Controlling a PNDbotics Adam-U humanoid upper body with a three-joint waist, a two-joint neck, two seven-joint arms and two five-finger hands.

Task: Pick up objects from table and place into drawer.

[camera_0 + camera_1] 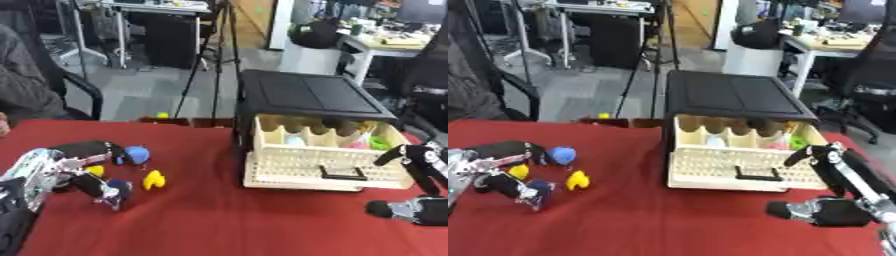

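My left hand [54,169] lies at the table's left with its fingers spread. One long finger [87,148] reaches to a blue round object [136,154], and the thumb [107,191] points down onto the cloth. A small yellow piece [94,171] sits between finger and thumb, not gripped. A yellow duck-like toy [154,180] lies just right of the hand. The cream slatted drawer [306,171] stands pulled out of the black cabinet [306,92], with pink, green and pale items inside. My right hand [833,212] rests open at the drawer's front right corner.
A red cloth [227,225] covers the table. A low brown thing [166,120] sits at its far edge, left of the cabinet, with a tripod [219,45] behind it. A person's grey sleeve [22,85] shows at the far left. Office desks and a chair stand beyond.
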